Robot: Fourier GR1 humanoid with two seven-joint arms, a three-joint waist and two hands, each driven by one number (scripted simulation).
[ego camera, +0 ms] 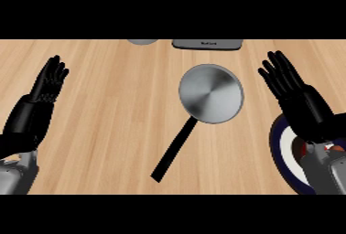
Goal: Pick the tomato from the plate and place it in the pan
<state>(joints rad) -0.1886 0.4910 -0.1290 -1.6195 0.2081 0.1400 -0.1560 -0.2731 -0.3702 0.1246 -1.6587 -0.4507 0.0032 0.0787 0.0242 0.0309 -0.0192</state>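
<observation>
Right hand, fingers straight, hangs above the plate, hiding most of the tomato. Left hand rests open at left. Pan sits centre, its handle pointing toward the lower left.

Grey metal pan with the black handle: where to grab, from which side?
Take the round grey metal pan by its long black handle, near the free end. It slants toward the view's lower left, on the side of the left hand, so probably come from there, fingers wrapping across the thin bar.
</observation>
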